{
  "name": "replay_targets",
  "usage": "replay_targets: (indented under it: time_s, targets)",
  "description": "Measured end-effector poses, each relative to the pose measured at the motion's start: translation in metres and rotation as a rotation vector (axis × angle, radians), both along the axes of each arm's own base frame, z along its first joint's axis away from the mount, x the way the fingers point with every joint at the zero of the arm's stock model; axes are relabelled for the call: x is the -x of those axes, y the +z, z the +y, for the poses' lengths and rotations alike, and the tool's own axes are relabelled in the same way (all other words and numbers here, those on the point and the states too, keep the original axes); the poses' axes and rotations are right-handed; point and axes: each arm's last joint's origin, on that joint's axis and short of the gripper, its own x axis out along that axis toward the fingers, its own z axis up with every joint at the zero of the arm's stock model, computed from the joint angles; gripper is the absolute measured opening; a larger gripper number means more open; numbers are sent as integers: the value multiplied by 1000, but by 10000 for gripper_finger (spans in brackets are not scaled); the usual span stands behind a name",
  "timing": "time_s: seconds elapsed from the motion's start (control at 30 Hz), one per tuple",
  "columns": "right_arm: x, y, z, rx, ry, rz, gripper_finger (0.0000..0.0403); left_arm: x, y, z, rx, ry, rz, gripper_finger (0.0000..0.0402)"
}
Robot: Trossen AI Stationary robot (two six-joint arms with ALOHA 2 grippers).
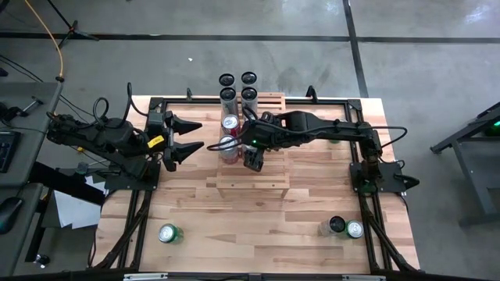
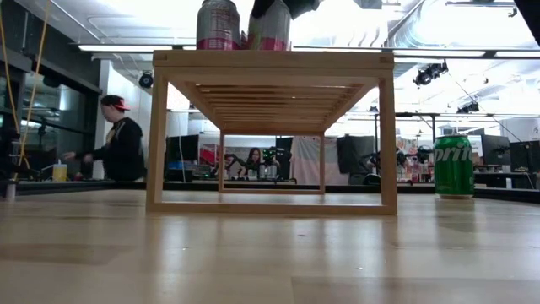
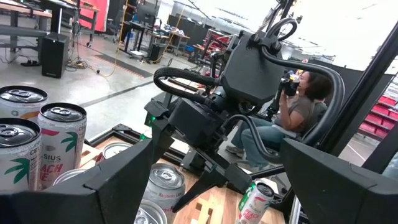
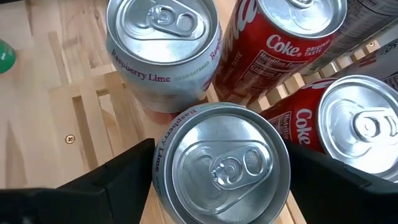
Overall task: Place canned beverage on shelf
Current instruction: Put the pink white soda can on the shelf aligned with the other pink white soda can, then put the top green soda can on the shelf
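Wooden bench under both arms — my right gripper point(image 4: 217, 180) stands on the shelf point(image 1: 251, 187) near the bench's far edge, jaws apart either side of a can point(image 4: 221, 163), likely releasing it. Left gripper point(image 1: 190, 139) waits alongside, jaws apart.

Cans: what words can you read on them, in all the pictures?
"Raspberry Lime" – rim of the silver can at the back.
"Coke ORIGINAL TASTE" – upright red can.
"Coke" – second red can.
"Sprite" – green can on the table.
"...SIUS" and "...ACH" – cut-off letters on the white can.
The small print under "Coke" is too small to read.
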Motion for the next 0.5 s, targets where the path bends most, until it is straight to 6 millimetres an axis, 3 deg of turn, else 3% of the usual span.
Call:
replay_targets:
  time_s: [0.17,0.5]
  targets:
    - [0,0,0,0,0,-4,330,0,0,0,0,0,0,342]
    - [1,2,1,-4,30,2,397,0,0,0,0,0,0,342]
